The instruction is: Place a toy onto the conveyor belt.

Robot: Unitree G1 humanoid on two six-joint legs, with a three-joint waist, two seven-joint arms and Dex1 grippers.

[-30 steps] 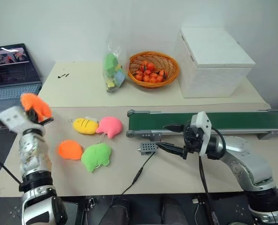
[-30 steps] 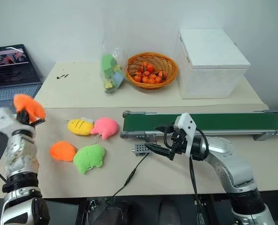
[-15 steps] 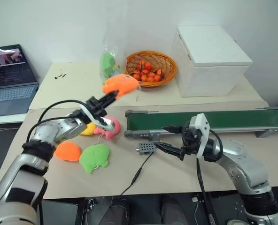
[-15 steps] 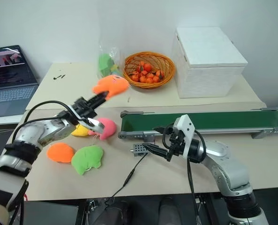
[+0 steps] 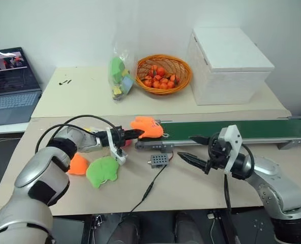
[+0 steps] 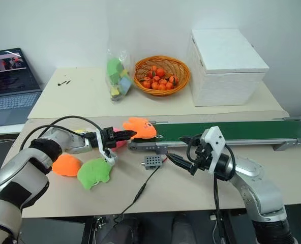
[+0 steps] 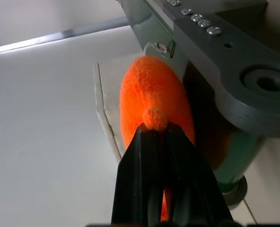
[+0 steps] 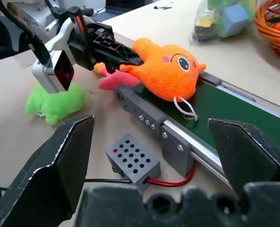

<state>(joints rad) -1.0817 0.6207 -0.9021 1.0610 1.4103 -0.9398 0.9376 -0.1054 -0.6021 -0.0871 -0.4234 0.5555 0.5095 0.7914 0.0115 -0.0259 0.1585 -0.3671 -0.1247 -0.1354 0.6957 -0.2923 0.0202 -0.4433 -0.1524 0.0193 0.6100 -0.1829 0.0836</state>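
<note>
— Where is the toy (image 5: 147, 127)?
— It lies at the left end of the conveyor belt (image 5: 232, 131). The left gripper (image 5: 135, 133) is pinched tight on one of its lobes.
— And the right gripper (image 5: 190, 147)?
— Its fingers are wide apart, holding nothing, in front of the belt.

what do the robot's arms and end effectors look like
Both arms are silver-grey metal segments with black joint bands and loose black cables looping beside them. The left end effector and right end effector each carry two slim, pointed black fingers on a black base, with a white block-shaped housing at the wrist.
</note>
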